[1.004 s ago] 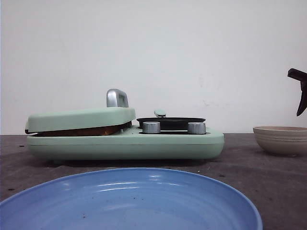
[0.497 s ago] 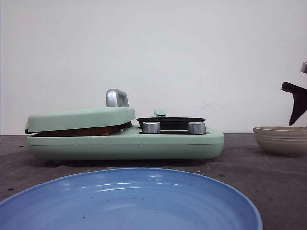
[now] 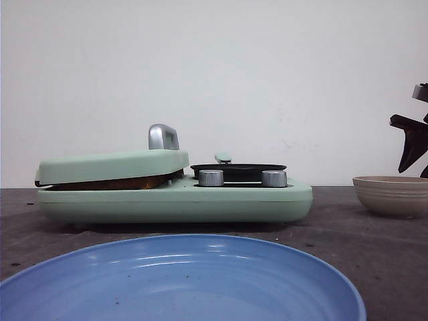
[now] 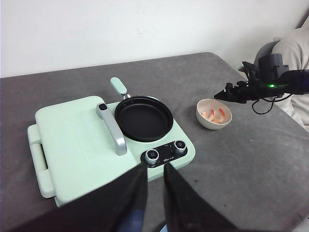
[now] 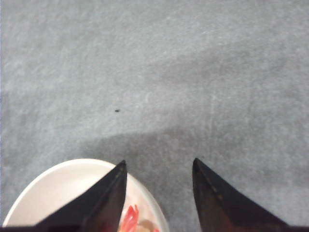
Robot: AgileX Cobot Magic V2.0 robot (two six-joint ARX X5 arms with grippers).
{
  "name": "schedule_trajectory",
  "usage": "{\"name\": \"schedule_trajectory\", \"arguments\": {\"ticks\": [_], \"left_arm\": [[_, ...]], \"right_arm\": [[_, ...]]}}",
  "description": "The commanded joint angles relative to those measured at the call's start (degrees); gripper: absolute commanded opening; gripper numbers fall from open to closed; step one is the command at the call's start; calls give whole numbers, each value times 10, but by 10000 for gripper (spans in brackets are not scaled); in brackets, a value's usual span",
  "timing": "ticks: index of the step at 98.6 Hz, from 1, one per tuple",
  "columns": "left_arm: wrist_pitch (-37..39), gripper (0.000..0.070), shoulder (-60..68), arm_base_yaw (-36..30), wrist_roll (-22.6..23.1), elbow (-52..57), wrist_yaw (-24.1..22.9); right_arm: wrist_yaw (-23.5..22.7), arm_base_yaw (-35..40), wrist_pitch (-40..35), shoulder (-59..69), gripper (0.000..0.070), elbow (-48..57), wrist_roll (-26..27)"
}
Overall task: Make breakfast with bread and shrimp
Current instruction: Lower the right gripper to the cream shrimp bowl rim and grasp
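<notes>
The mint-green breakfast maker [image 3: 174, 200] has its lid down, and a brown edge of bread [image 3: 114, 182] shows in the gap under the lid. Orange-pink shrimp [image 4: 215, 115] lie in the beige bowl [image 4: 214, 121] to the right of the maker. My right gripper [image 3: 409, 144] hangs open just above that bowl [image 3: 391, 194]. In the right wrist view its fingers straddle the bowl's rim [image 5: 58, 183], with shrimp [image 5: 129, 217] beside one of them. My left gripper [image 4: 154, 167] is empty, its fingers nearly together, and hovers in front of the maker's knobs [image 4: 152, 155].
An empty black pan [image 4: 143, 118] sits in the maker's right half, behind two silver knobs [image 3: 211, 178]. A large blue plate [image 3: 180, 281] lies nearest the robot. Grey table [image 4: 241, 159] stretches round the bowl.
My right gripper has come further in from the right and a little lower, over the bowl. Nothing else has moved.
</notes>
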Motion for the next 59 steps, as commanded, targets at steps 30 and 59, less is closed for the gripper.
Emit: {"name": "schedule_trajectory", "arguments": {"ticks": [30,59], "left_arm": [[6,4,4,-3,-15,13,-2],[6,4,4,-3,-16,13,-2]], "right_arm": [[-4,-1,-6,38,261,11,-29],[-14,-1,6,41,246,11,-29]]}}
